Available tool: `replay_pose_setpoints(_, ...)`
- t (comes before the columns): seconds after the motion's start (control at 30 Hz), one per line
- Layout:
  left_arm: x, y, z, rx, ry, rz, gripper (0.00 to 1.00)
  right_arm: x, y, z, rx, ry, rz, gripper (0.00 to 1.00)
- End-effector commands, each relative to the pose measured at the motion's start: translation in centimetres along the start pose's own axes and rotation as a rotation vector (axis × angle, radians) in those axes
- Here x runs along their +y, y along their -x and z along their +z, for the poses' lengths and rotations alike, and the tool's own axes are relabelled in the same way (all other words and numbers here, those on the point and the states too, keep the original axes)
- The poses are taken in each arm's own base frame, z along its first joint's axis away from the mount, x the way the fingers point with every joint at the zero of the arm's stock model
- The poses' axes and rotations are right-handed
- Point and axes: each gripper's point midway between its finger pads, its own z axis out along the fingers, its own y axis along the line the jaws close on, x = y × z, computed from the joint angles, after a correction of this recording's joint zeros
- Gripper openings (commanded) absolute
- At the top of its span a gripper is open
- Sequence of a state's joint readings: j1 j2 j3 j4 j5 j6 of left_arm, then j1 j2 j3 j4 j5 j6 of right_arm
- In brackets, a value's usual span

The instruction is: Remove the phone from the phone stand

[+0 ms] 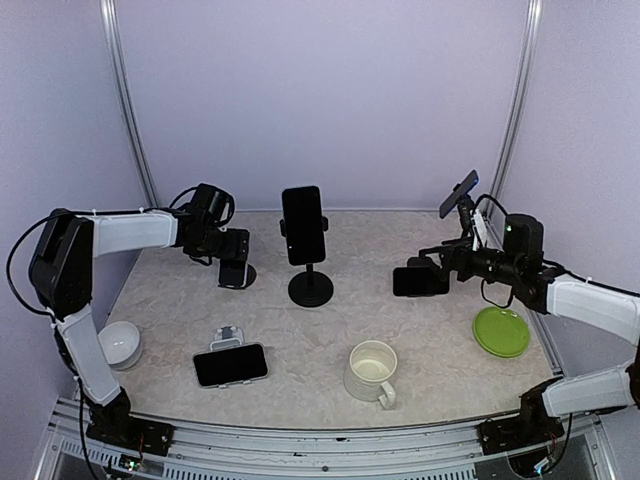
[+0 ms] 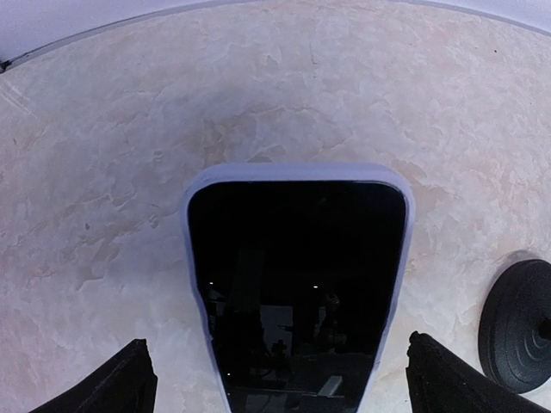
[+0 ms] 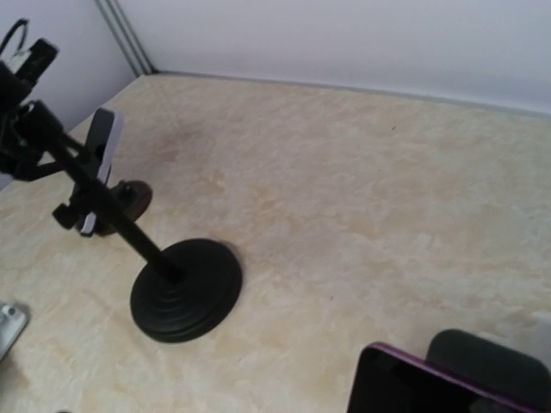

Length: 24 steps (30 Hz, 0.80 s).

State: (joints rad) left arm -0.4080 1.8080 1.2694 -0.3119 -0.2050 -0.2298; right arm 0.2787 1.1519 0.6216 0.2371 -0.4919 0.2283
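Observation:
A black phone [image 1: 302,225] stands upright in the clamp of a black phone stand [image 1: 310,288] at the table's middle back. In the right wrist view another phone shows edge-on [image 3: 102,159] behind the stand. My left gripper [image 1: 232,262] is left of the stand, open. A lavender-cased phone [image 2: 297,284] lies between its fingers [image 2: 129,383] with a gap on each side. My right gripper [image 1: 432,277] is right of the stand, open near a purple-edged phone [image 1: 418,282]. That phone also shows in the right wrist view [image 3: 430,387].
Another phone [image 1: 230,364] lies flat at the front left beside a small silver stand [image 1: 228,335]. A white bowl [image 1: 120,343] sits at the left edge. A white mug [image 1: 372,370] stands at front centre and a green plate [image 1: 501,331] at the right. A raised phone [image 1: 458,193] sits at the back right.

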Motion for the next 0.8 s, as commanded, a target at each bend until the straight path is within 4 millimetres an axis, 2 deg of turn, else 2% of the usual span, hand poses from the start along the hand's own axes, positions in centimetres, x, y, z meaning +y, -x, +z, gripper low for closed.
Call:
replay_pose_setpoints(0.0, -1.7, 0.7, 1.2, 0.005, -0.047, 0.027, 0.99, 0.3, -0.4, 0.5, 0.015, 0.042, 0.003, 1.00)
replay_pose_setpoints(0.17, -1.8, 0.0, 2.7, 0.033, -0.010, 0.037, 0.99, 0.3, -0.5, 0.6, 0.016, 0.045, 0.003, 1.00)
replay_pose_setpoints(0.27, -1.2, -0.2, 3.2, 0.038, 0.024, 0.025, 0.99, 0.3, -0.6, 0.6, 0.021, 0.050, -0.005, 1.00)
replay_pose_setpoints(0.43, -1.7, -0.8, 3.8, 0.054, 0.014, 0.022, 0.98, 0.1, -1.3, 1.0, 0.040, 0.055, 0.002, 1.00)
replay_pose_setpoints(0.6, -1.3, -1.4, 4.3, 0.066, 0.033, 0.012, 0.88, 0.0, -1.5, 1.2, 0.044, 0.049, 0.008, 1.00)
replay_pose_setpoints(0.77, -1.0, -1.9, 4.7, 0.080, 0.048, 0.013, 0.85, -0.4, -1.6, 1.1, 0.049, 0.030, 0.003, 1.00)
